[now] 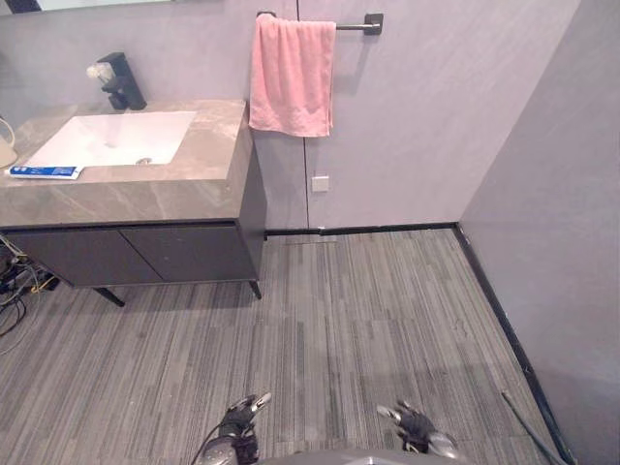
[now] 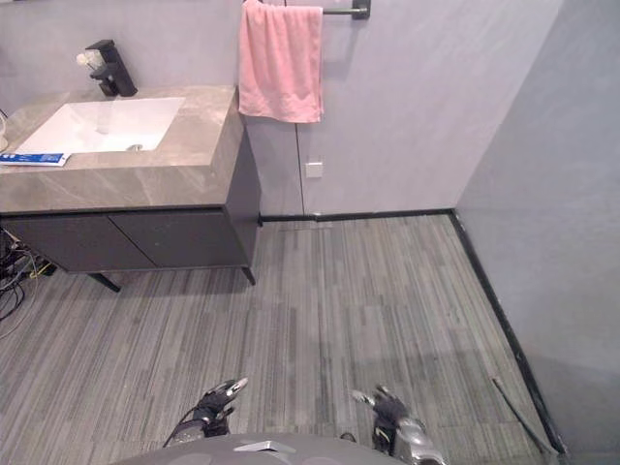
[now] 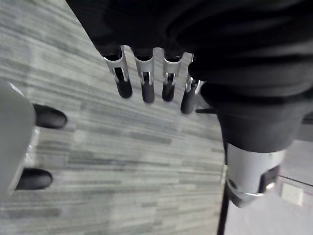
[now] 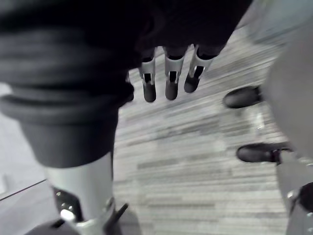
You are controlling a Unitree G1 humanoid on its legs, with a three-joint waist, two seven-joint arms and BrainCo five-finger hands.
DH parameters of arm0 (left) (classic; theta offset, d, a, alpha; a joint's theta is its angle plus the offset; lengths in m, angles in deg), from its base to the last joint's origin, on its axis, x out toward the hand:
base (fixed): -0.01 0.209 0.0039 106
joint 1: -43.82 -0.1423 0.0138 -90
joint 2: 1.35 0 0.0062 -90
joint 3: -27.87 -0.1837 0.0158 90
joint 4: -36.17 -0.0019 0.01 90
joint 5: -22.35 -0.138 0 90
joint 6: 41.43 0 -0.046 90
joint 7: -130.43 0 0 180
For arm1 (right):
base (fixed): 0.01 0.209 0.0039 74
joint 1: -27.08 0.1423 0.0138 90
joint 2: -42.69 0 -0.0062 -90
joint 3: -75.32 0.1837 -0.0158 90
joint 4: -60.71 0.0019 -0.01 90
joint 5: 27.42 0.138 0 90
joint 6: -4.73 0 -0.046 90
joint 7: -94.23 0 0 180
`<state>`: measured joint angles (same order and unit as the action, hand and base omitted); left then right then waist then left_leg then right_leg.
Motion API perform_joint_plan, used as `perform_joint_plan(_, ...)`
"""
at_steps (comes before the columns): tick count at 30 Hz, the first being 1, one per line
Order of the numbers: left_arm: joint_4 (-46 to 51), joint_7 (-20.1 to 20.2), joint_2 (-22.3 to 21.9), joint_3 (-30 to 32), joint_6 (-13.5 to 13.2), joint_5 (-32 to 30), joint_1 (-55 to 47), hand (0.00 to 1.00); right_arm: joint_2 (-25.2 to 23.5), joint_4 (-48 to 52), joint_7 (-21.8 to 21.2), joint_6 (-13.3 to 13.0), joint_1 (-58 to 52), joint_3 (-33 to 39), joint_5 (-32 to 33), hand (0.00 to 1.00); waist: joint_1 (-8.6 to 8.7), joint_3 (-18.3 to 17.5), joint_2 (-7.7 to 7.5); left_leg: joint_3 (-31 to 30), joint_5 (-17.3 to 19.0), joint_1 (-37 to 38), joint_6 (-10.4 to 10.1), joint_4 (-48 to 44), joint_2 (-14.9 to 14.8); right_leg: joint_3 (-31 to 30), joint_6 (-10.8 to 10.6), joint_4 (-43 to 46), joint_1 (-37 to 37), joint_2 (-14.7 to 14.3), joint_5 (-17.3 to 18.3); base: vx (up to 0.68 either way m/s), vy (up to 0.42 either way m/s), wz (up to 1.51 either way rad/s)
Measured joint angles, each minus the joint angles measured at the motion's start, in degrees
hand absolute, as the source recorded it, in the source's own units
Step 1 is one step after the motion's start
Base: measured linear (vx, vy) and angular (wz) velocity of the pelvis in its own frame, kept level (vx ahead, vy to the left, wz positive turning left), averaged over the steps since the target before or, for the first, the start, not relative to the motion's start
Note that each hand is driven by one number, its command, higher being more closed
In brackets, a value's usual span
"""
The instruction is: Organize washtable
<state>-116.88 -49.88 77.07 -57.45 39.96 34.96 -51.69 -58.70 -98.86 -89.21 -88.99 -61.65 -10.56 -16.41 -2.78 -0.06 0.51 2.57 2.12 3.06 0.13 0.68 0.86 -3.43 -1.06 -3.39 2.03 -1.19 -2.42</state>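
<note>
While my left hand [image 1: 240,422] and right hand [image 1: 418,427] hang slack-fingered and empty, the toothpaste tube [image 1: 44,172] lies just beside the sink [image 1: 116,136]. Likely light and squashy; I'd pinch it mid-body.

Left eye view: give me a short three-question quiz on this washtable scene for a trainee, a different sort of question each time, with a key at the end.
1. True or false: the pink towel hangs from the wall rail, to the right of the washtable.
2. Multiple choice: the blue-and-white tube lies A) on the washtable beside the sink, B) in the sink, C) on the wall rail.
3. Fill in: the left hand and the right hand hang low, well short of the washtable, fingers straight, holding ____.

Key: 1 true; 2 A; 3 nothing.
</note>
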Motion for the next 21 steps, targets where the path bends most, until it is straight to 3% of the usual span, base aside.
perform_joint_plan(2,-2.1,0.2,0.6,1.1,1.4,-2.6,0.4,0.0,0.0,-0.7,0.2,0.7,-0.6,4.1,-4.3,0.0,0.08,0.0,0.05,-0.1,0.0,0.5,0.0,0.0,0.0,0.1,0.0,0.4,0.4,0.0,0.0,-0.01,0.019,0.04)
perform_joint_plan(6,-2.1,0.8,0.5,2.2,1.3,-3.9,0.6,0.0,-0.1,-0.7,1.2,0.7,-0.8,8.5,-7.8,0.0,0.12,0.5,0.43,0.1,0.1,0.6,0.1,0.0,0.2,0.2,-0.1,1.0,0.1,0.3,0.4,-0.07,0.036,0.0)
perform_joint_plan(17,-2.2,1.4,0.4,2.7,1.2,-4.6,0.3,0.0,-0.2,-0.3,1.0,0.7,-1.8,12.3,-7.6,0.0,0.6,0.5,0.01,-0.1,-0.1,1.0,-0.8,2.4,0.1,1.1,-0.2,0.9,-0.9,0.3,1.4,-0.01,0.001,0.01)
perform_joint_plan(21,-2.3,1.9,0.4,2.6,1.2,-5.2,0.4,0.0,-0.3,-0.3,0.8,0.7,-1.8,12.3,-7.6,0.0,0.6,0.4,-0.09,-0.1,-0.4,1.1,-0.2,2.2,0.1,1.1,-0.1,0.9,-0.6,0.4,1.3,0.1,-0.016,-0.01)
